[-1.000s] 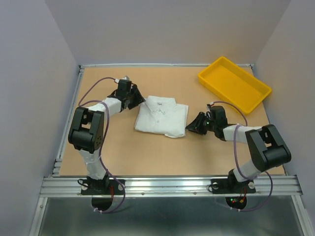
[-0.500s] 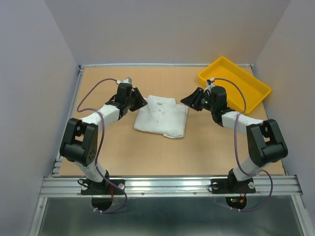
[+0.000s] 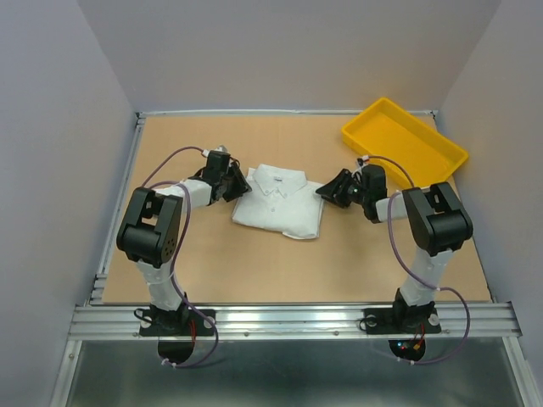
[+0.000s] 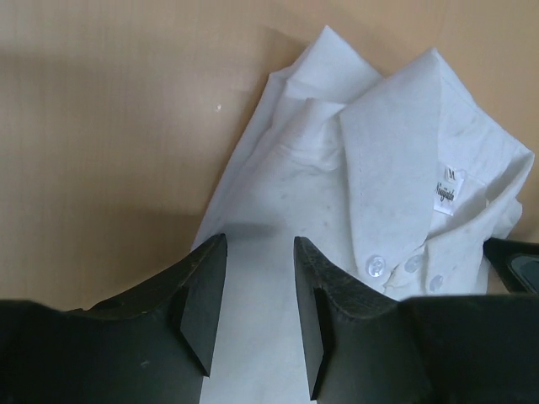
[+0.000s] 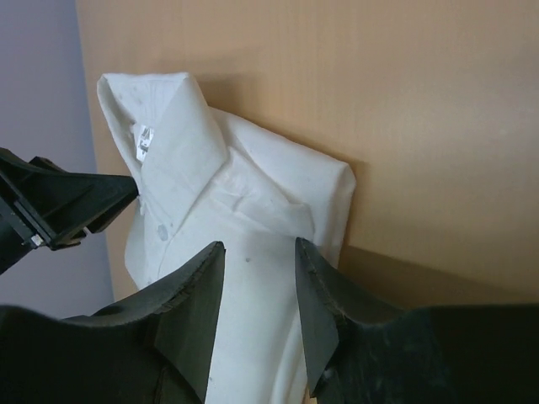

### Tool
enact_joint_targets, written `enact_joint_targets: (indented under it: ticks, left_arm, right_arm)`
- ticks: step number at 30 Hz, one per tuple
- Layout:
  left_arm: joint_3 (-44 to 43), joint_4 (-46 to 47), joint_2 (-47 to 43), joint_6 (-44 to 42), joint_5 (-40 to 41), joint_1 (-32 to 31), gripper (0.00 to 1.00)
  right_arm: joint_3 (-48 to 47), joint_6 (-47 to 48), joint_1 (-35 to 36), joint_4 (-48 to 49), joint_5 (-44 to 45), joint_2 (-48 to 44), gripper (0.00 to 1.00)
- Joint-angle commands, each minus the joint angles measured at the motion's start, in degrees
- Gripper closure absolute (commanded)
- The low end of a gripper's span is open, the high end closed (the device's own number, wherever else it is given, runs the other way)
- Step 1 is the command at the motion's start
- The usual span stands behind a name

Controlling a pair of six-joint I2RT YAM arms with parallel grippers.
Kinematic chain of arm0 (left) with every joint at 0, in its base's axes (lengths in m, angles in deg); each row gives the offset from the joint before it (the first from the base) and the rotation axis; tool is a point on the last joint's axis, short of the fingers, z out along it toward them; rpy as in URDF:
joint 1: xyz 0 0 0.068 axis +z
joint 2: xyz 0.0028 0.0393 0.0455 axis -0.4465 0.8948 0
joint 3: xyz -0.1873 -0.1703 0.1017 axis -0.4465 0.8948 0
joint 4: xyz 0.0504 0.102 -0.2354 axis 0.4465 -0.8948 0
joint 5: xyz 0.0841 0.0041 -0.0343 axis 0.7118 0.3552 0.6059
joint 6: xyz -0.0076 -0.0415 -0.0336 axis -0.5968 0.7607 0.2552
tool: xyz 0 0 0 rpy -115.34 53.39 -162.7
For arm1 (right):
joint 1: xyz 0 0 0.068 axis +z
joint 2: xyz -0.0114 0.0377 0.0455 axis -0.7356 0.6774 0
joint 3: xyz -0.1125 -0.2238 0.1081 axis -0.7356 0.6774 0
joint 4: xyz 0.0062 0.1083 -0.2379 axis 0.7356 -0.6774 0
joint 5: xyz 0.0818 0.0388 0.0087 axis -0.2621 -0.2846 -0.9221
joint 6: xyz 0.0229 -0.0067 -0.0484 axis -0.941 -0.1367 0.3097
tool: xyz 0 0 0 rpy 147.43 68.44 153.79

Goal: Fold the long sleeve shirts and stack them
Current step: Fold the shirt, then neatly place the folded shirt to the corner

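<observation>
One white long sleeve shirt (image 3: 280, 203) lies folded on the table, collar and buttons up, toward the far side. My left gripper (image 3: 240, 182) sits low at its upper left edge. In the left wrist view the left gripper (image 4: 259, 252) is open, with flat white shirt (image 4: 396, 160) fabric showing in the gap. My right gripper (image 3: 327, 188) is at the shirt's upper right edge. In the right wrist view the right gripper (image 5: 259, 252) is open over the shirt (image 5: 236, 194), nothing pinched. The sleeves are tucked out of sight.
A yellow tray (image 3: 441, 153) stands at the back right, slanted, just behind the right arm. A metal rail (image 3: 288, 320) runs along the near edge. Bare wooden table (image 3: 271, 263) lies in front of the shirt. Grey walls close in the sides and back.
The right gripper went from the shirt's lower right corner up toward the tray, then came down to the shirt's upper right edge, its jaws wider. The left gripper shifted slightly at the upper left corner.
</observation>
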Motion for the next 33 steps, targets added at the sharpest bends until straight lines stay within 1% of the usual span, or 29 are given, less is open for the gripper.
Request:
enact_joint_targets:
  ticks: [1, 2, 3, 4, 5, 6, 7, 8, 9, 10, 11, 12, 13, 15, 16, 17, 18, 20, 22, 24, 25, 29, 32, 33]
  left_arm:
    - [-0.4, -0.6, -4.3, 0.3, 2.6, 1.6, 0.48]
    - [-0.4, -1.3, -5.6, 0.3, 3.0, 1.6, 0.46]
    - [0.3, -2.0, -6.9, 0.5, 3.2, 1.6, 0.41]
    - [1.1, -2.8, -8.4, 0.9, 3.3, 1.6, 0.39]
    - [2.2, -2.9, -11.9, 1.6, 3.1, 1.6, 0.3]
    - [5.2, -2.9, -13.7, 3.7, 2.8, 1.6, 0.2]
    - [7.0, -2.9, -15.5, 4.8, 2.5, 1.5, 0.18]
    - [8.9, -2.9, -17.2, 6.3, 2.0, 1.3, 0.15]
    - [13.0, -2.5, -20.7, 9.6, 1.4, 0.7, 0.11]
    - [15.2, -1.8, -24.7, 11.7, 1.2, 0.0, 0.11]
    - [17.3, -1.2, -26.6, 13.6, 1.7, -0.9, 0.11]
    - [19.6, -0.5, -28.5, 15.6, 2.1, -1.8, 0.11]
    - [23.5, 1.1, -30.2, 20.2, 2.6, -2.9, 0.11]
    - [27.7, 2.4, -33.7, 25.0, 4.2, -6.7, 0.11]
    - [28.6, 3.2, -34.4, 29.0, 5.0, -8.0, 0.12]
    - [30.0, 4.1, -34.9, 31.0, 6.2, -10.9, 0.14]
    - [30.0, 5.0, -34.8, 32.6, 6.8, -12.2, 0.15]
    - [30.8, 8.2, -33.3, 36.8, 9.4, -15.3, 0.17]
    - [30.8, 10.9, -31.5, 39.2, 10.9, -18.6, 0.18]
    - [30.8, 12.3, -28.4, 43.1, 12.8, -20.0, 0.18]
    - [30.9, 14.0, -27.5, 44.2, 13.2, -21.2, 0.18]
    - [30.1, 16.7, -22.1, 47.1, 17.5, -22.9, 0.2]
    - [29.3, 16.8, -19.3, 49.7, 19.1, -23.0, 0.27]
    - [29.4, 17.5, -18.7, 51.2, 19.3, -23.0, 0.31]
  right_arm:
    - [3.4, 3.4, -2.1, 0.9, 3.3, -5.7, 0.54]
    - [2.8, 4.2, -2.1, -0.9, 3.9, -7.2, 0.54]
    - [2.2, 5.4, -2.1, -6.1, 4.6, -10.4, 0.53]
    - [1.3, 7.7, -2.1, -8.8, 5.5, -12.0, 0.52]
    - [0.8, 8.5, -2.2, -11.1, 5.9, -13.5, 0.51]
    - [0.2, 9.8, -2.1, -14.9, 6.3, -17.1, 0.48]
    - [0.2, 10.3, -2.1, -16.5, 6.5, -18.8, 0.46]
    - [0.5, 10.6, -2.2, -17.7, 7.0, -20.9, 0.43]
    - [2.0, 10.7, -2.1, -18.6, 6.8, -24.7, 0.35]
    - [2.9, 10.6, -2.1, -18.9, 6.6, -27.1, 0.27]
    - [4.0, 10.3, -2.1, -19.2, 6.5, -28.9, 0.27]
    - [4.8, 10.2, -2.2, -19.6, 6.3, -30.6, 0.2]
    - [6.3, 9.8, -2.1, -20.8, 5.9, -34.0, 0.18]
    - [7.7, 9.5, -2.1, -22.0, 4.9, -37.0, 0.16]
    - [8.9, 9.2, -2.2, -22.4, 4.1, -39.3, 0.15]
    - [9.5, 9.2, -2.1, -23.4, 3.8, -40.7, 0.15]
    - [10.0, 9.2, -2.2, -23.4, 3.5, -41.9, 0.15]
    - [11.4, 9.1, -2.2, -24.3, 3.4, -44.9, 0.15]
    - [12.1, 8.6, -2.1, -24.8, 3.2, -46.6, 0.15]
    - [12.5, 8.4, -2.1, -25.0, 2.7, -48.6, 0.15]
    - [12.6, 8.4, -2.1, -25.1, 2.6, -49.0, 0.15]
    - [13.1, 8.4, -2.2, -25.3, 2.6, -50.3, 0.15]
    - [13.1, 8.4, -2.2, -25.3, 2.2, -50.8, 0.14]
    - [13.2, 8.4, -2.1, -25.3, 2.1, -51.0, 0.14]
